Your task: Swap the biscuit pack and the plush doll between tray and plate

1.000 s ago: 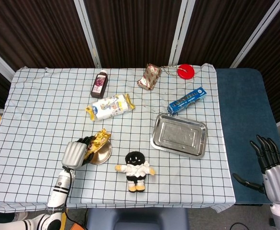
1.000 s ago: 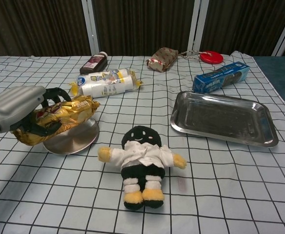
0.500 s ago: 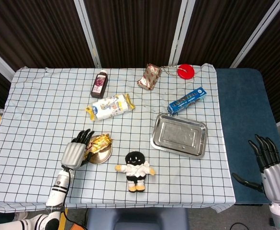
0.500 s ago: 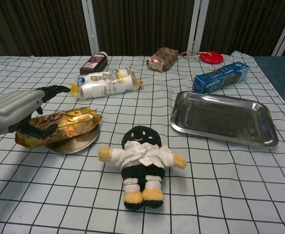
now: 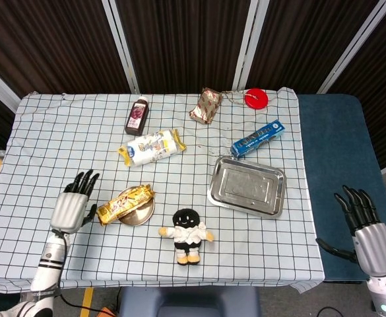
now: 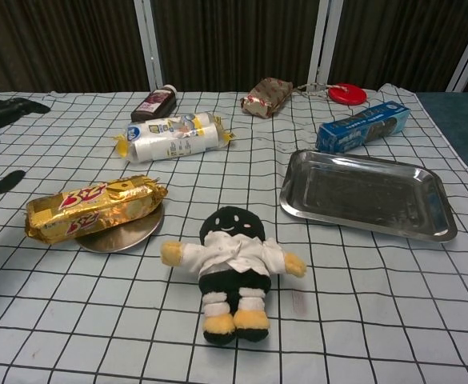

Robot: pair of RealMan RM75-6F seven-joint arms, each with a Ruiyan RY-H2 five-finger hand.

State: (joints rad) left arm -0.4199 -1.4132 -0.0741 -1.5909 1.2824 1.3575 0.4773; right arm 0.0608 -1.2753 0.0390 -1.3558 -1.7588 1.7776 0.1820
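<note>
The gold biscuit pack lies across the small round metal plate, overhanging it to the left. The plush doll, black-headed with a white shirt and yellow feet, lies face up on the checked cloth between plate and tray. The steel tray holds nothing. My left hand is open, fingers spread, left of the pack and clear of it. My right hand hangs open over the table's blue right side.
At the back lie a white and blue snack pack, a dark bottle, a brown wrapped packet, a red disc and a blue biscuit box. The cloth's front edge runs just below the doll.
My left hand let go of the biscuit pack, which now rests on the plate, and drew back to the left with fingers spread. The right hand shifted slightly.
</note>
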